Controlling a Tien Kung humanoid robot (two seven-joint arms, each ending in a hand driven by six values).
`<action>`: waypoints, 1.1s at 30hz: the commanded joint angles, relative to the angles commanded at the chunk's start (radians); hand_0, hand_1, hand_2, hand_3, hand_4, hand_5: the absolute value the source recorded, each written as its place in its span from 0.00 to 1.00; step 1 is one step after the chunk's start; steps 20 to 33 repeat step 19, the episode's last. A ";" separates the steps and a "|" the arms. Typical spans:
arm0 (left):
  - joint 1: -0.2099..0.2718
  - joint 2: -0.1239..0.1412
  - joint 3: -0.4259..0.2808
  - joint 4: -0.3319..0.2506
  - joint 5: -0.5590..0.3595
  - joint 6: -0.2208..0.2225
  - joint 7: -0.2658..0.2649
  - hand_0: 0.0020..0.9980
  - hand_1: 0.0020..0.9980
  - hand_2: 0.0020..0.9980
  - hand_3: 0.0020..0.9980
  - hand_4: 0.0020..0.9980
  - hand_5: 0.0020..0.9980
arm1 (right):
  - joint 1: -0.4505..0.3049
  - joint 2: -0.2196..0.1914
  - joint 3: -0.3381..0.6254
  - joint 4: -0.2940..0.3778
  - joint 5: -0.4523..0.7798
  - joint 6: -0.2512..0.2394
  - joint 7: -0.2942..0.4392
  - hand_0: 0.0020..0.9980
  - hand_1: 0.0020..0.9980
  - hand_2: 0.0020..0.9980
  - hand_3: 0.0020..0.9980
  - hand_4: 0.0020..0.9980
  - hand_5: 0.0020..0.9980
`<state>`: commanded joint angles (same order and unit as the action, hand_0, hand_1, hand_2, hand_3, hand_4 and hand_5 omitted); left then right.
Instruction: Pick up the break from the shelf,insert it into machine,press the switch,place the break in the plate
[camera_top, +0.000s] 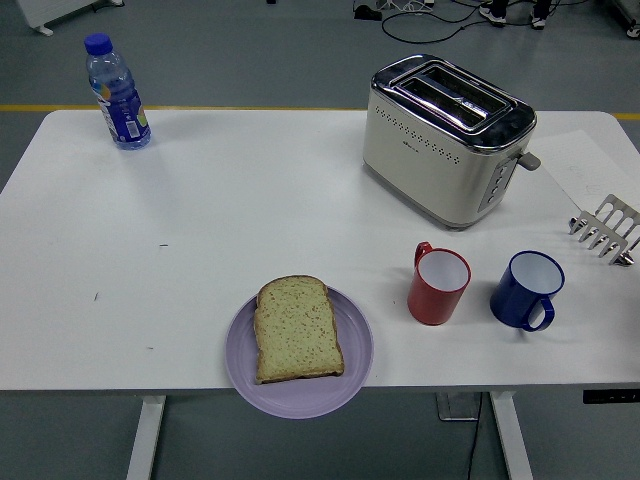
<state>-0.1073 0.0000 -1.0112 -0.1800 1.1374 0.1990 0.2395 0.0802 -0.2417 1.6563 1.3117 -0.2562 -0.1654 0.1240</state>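
**Bread flat on the plate, no hand to be seen**

A slice of bread (297, 329) is seen lying flat on a lilac plate (355, 372) at the near edge of the white table (220, 220); the plate's front rim juts slightly past that edge. Neither robot hand is shown anywhere in the head view, so how far either is opened, or what it holds, cannot be told.

The cream and chrome toaster (447, 140) is set at the far right, both top slots dark (their insides cannot be made out). A metal toast rack (607, 229) is cut off by the right border. A red mug (438, 284) and a blue mug (527, 290) are placed side by side, apart, near the toaster's front. A water bottle (117, 92) is stood upright at the far left corner.
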 joint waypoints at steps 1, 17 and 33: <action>0.000 0.000 0.000 0.000 0.000 0.000 0.000 0.62 0.45 0.47 0.51 0.25 0.82 | 0.000 0.000 0.000 0.000 0.001 0.000 0.000 0.68 0.63 0.67 0.59 0.44 0.34; -0.001 0.000 0.003 0.000 0.002 -0.001 0.003 0.62 0.45 0.47 0.51 0.25 0.82 | -0.001 0.002 0.002 -0.004 0.019 -0.005 0.004 0.68 0.62 0.66 0.58 0.44 0.32; -0.001 0.000 0.003 0.000 0.005 -0.002 0.004 0.62 0.45 0.47 0.51 0.25 0.82 | -0.001 0.004 0.001 -0.004 0.021 -0.005 0.005 0.68 0.62 0.66 0.58 0.44 0.32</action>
